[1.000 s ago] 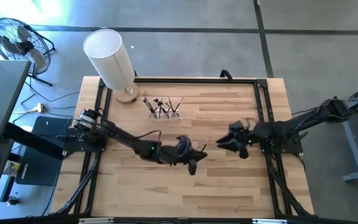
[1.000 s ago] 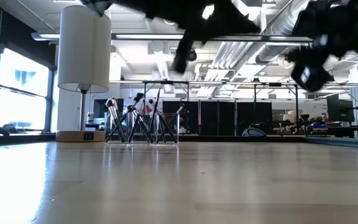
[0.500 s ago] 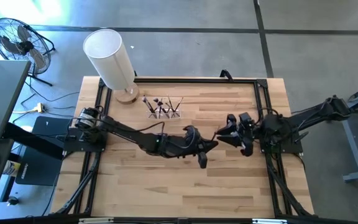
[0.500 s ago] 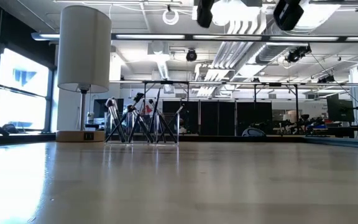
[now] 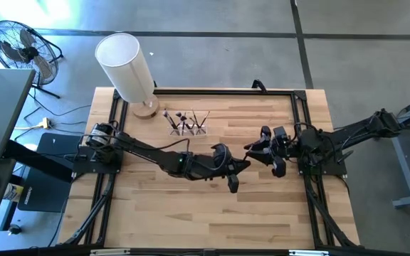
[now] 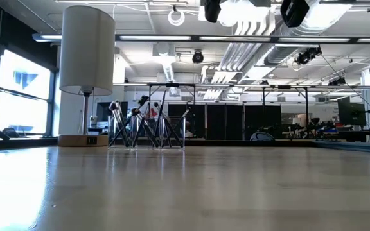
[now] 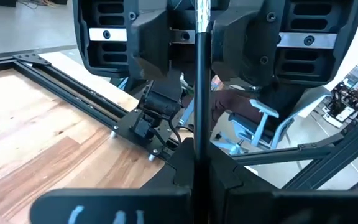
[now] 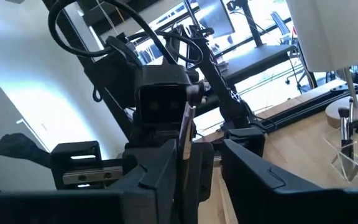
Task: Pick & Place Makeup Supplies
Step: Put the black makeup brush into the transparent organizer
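High over the table's middle, my left gripper [image 5: 243, 164] is shut on a thin makeup brush [image 7: 197, 93]. My right gripper [image 5: 255, 151] faces it from the right and is open. Its two fingers [image 7: 151, 37] stand on either side of the brush's handle [image 8: 184, 134], and I see no touch. In the low view only the undersides of the two grippers show, at the top edge. Several more makeup brushes stand upright in the small clear holder [image 5: 186, 122] at the table's far middle, also seen in the low view [image 6: 148, 125]. My left gripper pinches the brush's dark handle [image 7: 195, 163] between its two fingers. The fingers lie level and come from the table's left. The brush sticks out beyond the fingertips, in between the right gripper's fingers, and is lifted clear of the table. Which end is gripped is hidden by the fingers.
A tall white cylinder lamp [image 5: 125, 67] on a wooden base stands at the table's far left, near the holder. A black frame [image 5: 212, 91] runs along the table's edges. Bare wood [image 5: 212, 213] lies below and in front of the grippers.
Both grippers have risen, almost out of the low view's top. My left gripper has carried the brush up and toward the table's right, close up to my right gripper. Both wrists have rolled somewhat. In the last half second both have kept still.
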Action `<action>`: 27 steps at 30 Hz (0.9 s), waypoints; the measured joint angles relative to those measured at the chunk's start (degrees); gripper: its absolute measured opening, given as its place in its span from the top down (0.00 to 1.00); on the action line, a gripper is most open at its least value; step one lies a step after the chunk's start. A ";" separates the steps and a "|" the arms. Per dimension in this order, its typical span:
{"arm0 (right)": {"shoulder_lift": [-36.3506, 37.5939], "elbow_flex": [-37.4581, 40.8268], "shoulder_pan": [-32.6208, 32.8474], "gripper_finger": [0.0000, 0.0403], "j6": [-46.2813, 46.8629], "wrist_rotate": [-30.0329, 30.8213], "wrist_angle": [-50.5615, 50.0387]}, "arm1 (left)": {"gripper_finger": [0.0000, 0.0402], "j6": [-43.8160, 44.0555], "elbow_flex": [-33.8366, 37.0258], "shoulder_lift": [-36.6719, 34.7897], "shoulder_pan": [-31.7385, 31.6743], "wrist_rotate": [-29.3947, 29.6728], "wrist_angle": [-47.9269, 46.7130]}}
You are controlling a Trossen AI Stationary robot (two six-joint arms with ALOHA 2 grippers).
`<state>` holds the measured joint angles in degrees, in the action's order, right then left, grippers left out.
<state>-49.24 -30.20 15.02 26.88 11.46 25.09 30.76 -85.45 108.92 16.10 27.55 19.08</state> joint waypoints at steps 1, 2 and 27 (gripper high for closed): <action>-0.10 0.00 0.00 0.71 -0.25 0.02 0.09 | 0.99 0.07 0.00 0.00 -0.02 0.00 0.00; -0.18 0.00 0.01 0.73 -0.51 -0.01 0.33 | 0.99 0.09 0.00 0.00 -0.02 0.00 -0.04; -0.47 0.00 -0.03 0.96 -3.61 -0.49 -9.10 | 0.61 -1.69 0.20 -2.87 -2.30 -5.43 -18.11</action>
<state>-49.71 -30.20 14.98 23.27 10.97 15.99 29.07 -85.25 106.05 13.80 22.12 0.96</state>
